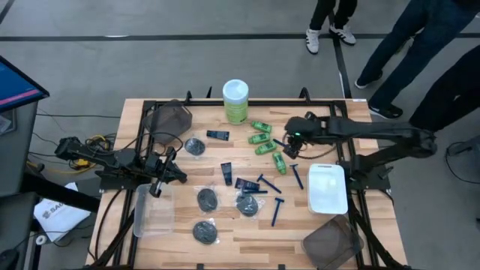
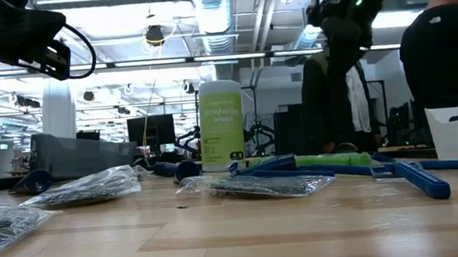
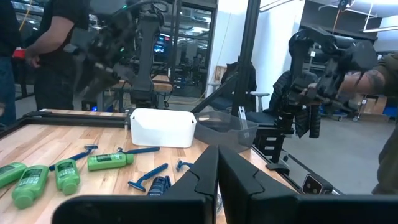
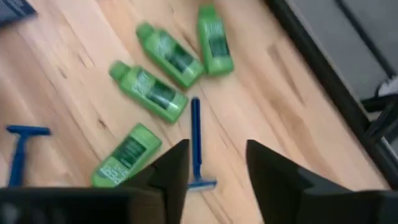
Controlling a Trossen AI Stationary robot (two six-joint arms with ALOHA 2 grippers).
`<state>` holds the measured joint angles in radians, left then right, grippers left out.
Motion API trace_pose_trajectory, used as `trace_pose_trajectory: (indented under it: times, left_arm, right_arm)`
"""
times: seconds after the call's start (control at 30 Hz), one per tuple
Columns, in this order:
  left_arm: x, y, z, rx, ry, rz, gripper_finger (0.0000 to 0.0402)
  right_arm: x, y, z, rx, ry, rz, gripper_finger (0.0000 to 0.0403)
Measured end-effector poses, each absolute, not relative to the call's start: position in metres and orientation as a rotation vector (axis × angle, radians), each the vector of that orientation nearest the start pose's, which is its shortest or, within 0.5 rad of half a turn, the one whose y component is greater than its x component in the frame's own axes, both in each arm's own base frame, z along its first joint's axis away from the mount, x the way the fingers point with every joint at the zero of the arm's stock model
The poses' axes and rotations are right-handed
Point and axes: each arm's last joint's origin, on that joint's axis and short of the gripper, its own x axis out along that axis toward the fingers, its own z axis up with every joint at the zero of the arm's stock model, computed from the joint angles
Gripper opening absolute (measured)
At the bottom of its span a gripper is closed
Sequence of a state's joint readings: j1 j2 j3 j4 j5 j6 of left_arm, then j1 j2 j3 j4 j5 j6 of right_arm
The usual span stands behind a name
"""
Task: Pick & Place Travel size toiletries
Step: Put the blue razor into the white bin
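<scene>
Four green bottles (image 4: 163, 57), two blue razors (image 4: 196, 146) on wood, open right claw (image 4: 216, 163) above

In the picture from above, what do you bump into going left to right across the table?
Left tool → clear tray → black disc → navy tube → green canister → green bottles → right tool → white bin.

Green bottles (image 4: 163, 53), blue razors (image 4: 196, 143)
</scene>
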<state>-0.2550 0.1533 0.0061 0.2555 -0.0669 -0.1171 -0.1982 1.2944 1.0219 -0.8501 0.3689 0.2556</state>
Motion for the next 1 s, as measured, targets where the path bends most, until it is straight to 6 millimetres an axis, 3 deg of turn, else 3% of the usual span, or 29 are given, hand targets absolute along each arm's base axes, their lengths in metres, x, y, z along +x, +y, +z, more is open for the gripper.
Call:
trace_pose_trajectory:
  times: [0.33,0.6,1.0]
  left_arm:
    - [0.103,-0.025,0.178,-0.198,-0.094,-0.198,0.0003]
    - [0.103,-0.025,0.178,-0.231,-0.094,-0.2,0.0003]
    - [0.103,-0.025,0.178,-0.232,-0.095,-0.2,0.0003]
  right_arm:
    - [0.266,-0.096,0.218,0.205,1.362,-0.618,0.0256]
    - [0.275,-0.116,0.181,0.242,1.496,-0.532,0.026]
    - [0.278,-0.131,0.145,0.257,1.613,-0.481,0.026]
